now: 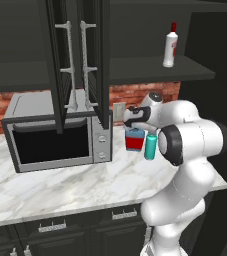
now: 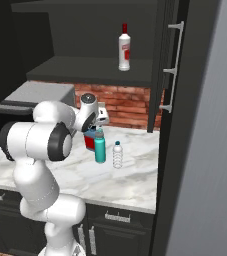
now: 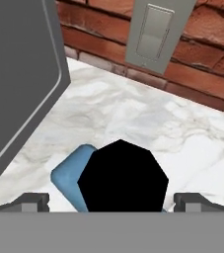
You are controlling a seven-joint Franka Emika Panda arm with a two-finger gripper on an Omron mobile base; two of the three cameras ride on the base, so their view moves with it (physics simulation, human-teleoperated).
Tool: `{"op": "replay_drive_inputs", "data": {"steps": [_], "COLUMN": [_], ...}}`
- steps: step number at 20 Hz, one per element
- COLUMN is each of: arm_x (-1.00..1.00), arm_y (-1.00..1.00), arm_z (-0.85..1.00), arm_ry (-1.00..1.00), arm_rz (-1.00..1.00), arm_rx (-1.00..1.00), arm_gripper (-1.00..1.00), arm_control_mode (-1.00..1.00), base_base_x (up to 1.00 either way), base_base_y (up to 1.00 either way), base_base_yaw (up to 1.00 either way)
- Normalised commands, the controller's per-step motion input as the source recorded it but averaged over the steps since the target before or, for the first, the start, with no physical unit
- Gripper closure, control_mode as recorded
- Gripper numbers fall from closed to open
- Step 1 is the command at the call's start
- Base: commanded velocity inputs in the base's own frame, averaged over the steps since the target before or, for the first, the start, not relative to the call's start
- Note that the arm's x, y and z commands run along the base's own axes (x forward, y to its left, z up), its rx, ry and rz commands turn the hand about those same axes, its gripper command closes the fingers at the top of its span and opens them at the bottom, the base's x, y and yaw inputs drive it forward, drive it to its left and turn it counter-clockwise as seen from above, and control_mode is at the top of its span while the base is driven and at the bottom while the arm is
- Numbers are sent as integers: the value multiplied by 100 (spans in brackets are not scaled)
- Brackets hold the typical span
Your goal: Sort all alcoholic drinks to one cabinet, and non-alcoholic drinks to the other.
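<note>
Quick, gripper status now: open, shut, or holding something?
Gripper: open, fingertips either side of the squat blue bottle's black cap, not closed on it.

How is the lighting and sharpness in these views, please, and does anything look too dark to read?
Left base view: soft, even light, cabinet interior very dark. Right base view: white bottle readable against black. Hand view: sharp; black cap is a flat, detail-less silhouette.

White-veined marble countertop (image 1: pixel 60 187) carrying a grey microwave (image 1: pixel 55 132) at left; to its right, a squat blue bottle (image 1: pixel 134 139) with red label, a teal bottle (image 2: pixel 100 146) just beside it, and a clear ribbed bottle (image 2: pixel 117 154) near the teal one. Dark cabinet shelf (image 2: pixel 85 70) above bears a slim white bottle (image 2: pixel 124 48), upright.
</note>
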Motion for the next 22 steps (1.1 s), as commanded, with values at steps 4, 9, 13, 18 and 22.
{"op": "replay_drive_inputs", "data": {"steps": [4,9,13,18,22], "arm_x": [19,16,4,0,0], "arm_y": [0,0,0,0,0], "arm_z": [-22,-16,-21,-18,-26], "arm_ry": [0,0,0,1,-8], "arm_rz": [0,0,0,0,0], "arm_rx": [0,3,2,0,5], "arm_gripper": [-100,-100,100,100,100], "arm_control_mode": [-100,-100,-100,-100,-100], "base_base_x": [0,0,0,0,0], "base_base_y": [0,0,0,0,0], "base_base_yaw": [0,0,0,0,0]}}
